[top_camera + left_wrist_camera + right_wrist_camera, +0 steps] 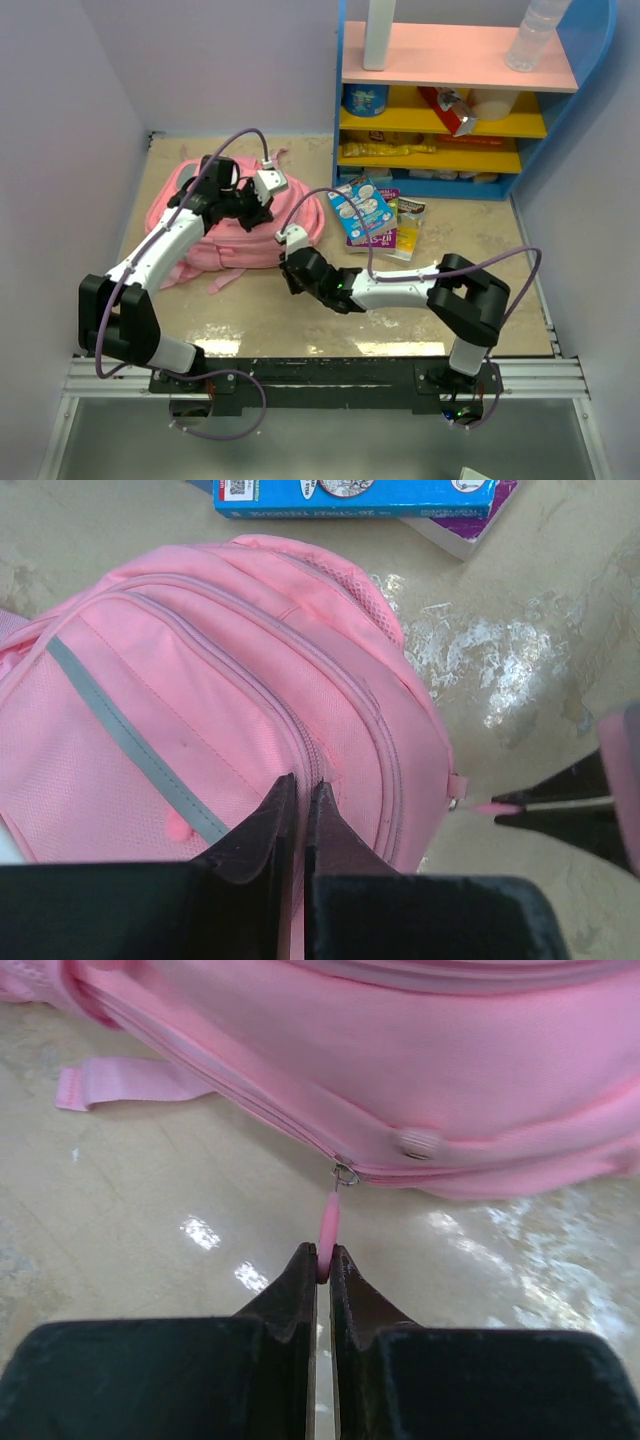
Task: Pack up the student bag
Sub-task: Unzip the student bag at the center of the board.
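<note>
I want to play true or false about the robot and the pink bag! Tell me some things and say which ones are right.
1. The right pincer is pinching the pink zipper pull of the student bag. True.
2. The student bag is blue. False: it is pink.
3. The left pincer is shut on the fabric of the student bag. True.
4. The books are inside the student bag. False: they lie on the table beside it.
</note>
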